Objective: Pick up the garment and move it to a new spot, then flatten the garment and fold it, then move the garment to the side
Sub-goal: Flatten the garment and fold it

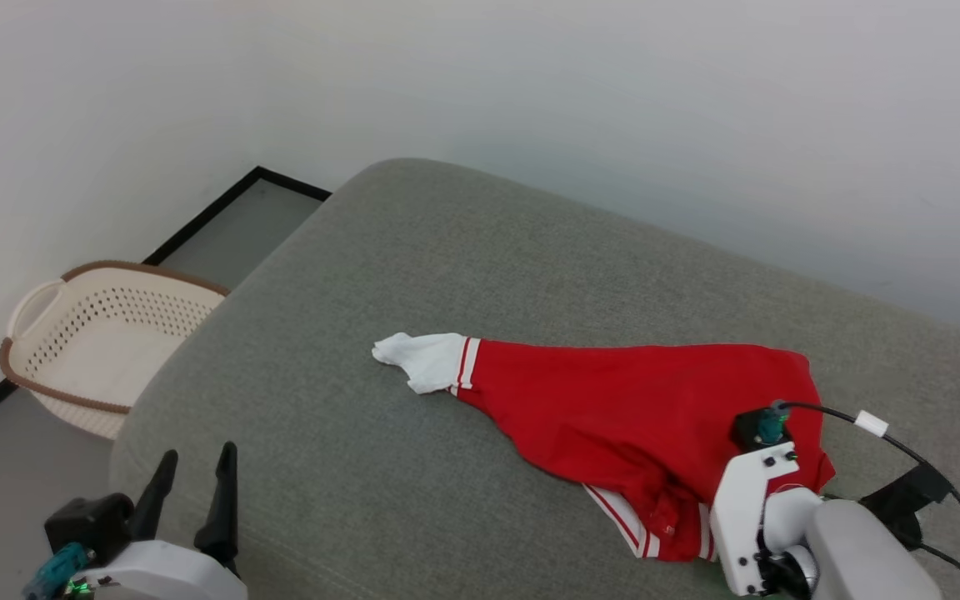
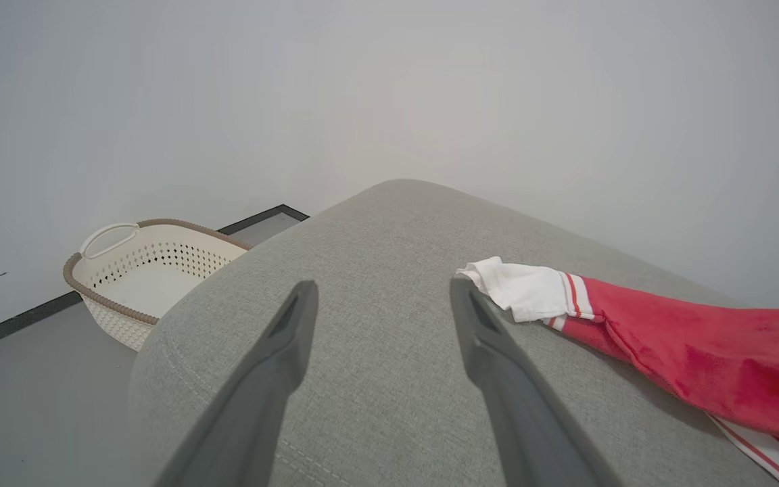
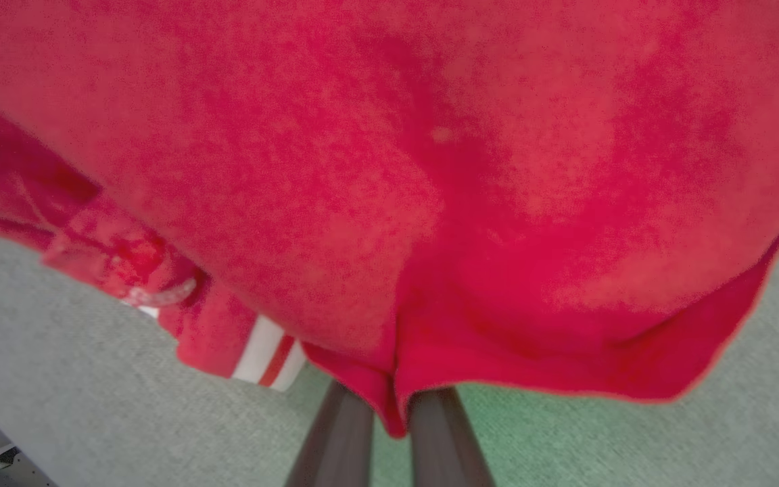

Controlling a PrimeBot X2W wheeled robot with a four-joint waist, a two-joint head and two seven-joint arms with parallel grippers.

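Holding the left gripper [image 1: 199,457] low by the near left corner of the grey cushion [image 1: 447,250], white wrist housing [image 1: 163,575] at the bottom of the head view. With its two long dark fingers [image 2: 274,365] spread wide apart, pointed away over the cushion, nothing between them. Reaching with the right arm across the cushion's near right part, pale forearm [image 1: 863,558] and white wrist [image 1: 742,508] angled forward and down. Pinching a fold at the hem of the red garment [image 3: 389,169] with the right gripper [image 3: 388,409], dark fingers drawn almost together, cloth caught between.
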